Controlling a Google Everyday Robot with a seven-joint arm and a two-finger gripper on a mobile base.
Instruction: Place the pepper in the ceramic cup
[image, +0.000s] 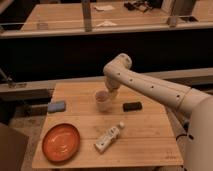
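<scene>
The small pale ceramic cup (102, 102) stands upright near the middle of the wooden table (145, 135). My gripper (111, 93) hangs at the end of the white arm, right over the cup's far right rim and very close to it. The pepper does not show; it may be hidden by the gripper or inside the cup.
An orange plate (61, 142) lies at the front left. A white bottle (108, 138) lies on its side in front of the cup. A blue block (56, 106) is to the cup's left and a black object (132, 106) to its right. A dark counter runs behind the table.
</scene>
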